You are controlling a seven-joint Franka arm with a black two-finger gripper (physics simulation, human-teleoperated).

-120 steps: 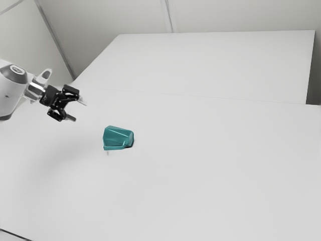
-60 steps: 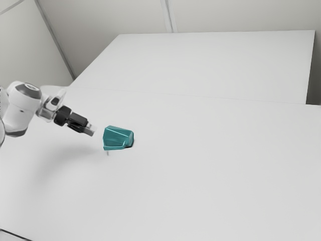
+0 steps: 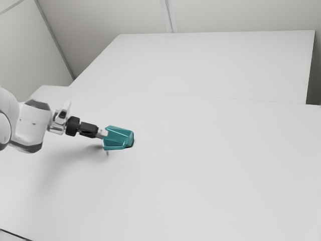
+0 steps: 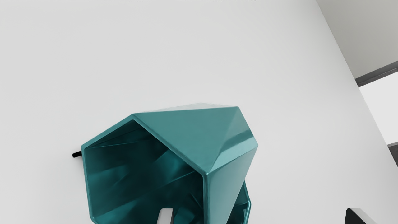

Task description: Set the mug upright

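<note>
The table [image 3: 210, 165] bears the mug [image 3: 120, 138] sideways, mouth facing the wide-spread, empty claw [image 3: 104, 133]

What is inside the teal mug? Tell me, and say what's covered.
Teal facets show inside the mug; one finger of the open gripper shows at its mouth, perhaps inside. The patch behind that finger is hidden, the depths too dark to read.

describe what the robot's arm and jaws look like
The arm is white, with bulky, rounded segments and grey bands around its joints. A silvery wrist piece joins it to blocky black jaws, which end in small pale grey fingertips with darker sides.
</note>
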